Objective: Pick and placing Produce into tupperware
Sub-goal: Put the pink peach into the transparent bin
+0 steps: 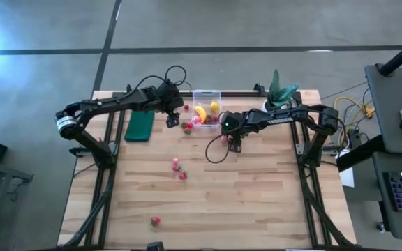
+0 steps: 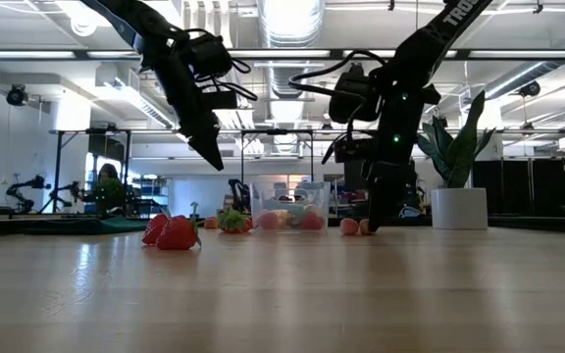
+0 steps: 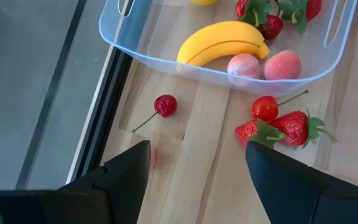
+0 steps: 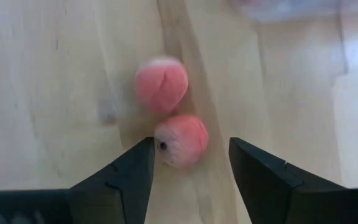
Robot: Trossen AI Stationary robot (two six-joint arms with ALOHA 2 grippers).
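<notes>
The clear tupperware [image 1: 206, 94] [image 3: 166, 59] stands at the table's far edge. It holds a yellow banana [image 3: 219, 40], a lemon [image 1: 215, 107], two pink fruits [image 3: 283, 64] and strawberries [image 3: 263, 15]. My left gripper [image 1: 172, 118] [image 3: 197, 168] hovers open above the table just left of the box, over a cherry [image 3: 165, 106]. My right gripper [image 1: 234, 145] [image 4: 191, 162] is open and low at the table, in front of the box. Two pink fruits lie there: the nearer fruit [image 4: 181, 140] between its fingertips, the other [image 4: 161, 83] just beyond. My right gripper comes down from above with one finger [image 4: 143, 158] right beside the nearer pink fruit's side [image 4: 160, 144]. The fruit lies on the table. I cannot tell whether the finger touches it.
A second cherry [image 3: 265, 107] and two strawberries [image 3: 297, 126] lie on the table by the box's near wall. More strawberries lie mid-table [image 1: 176, 165] and near the front edge [image 1: 155, 222]. A dark green pad [image 1: 139, 126] lies left; a white potted plant [image 1: 279, 94] stands far right.
</notes>
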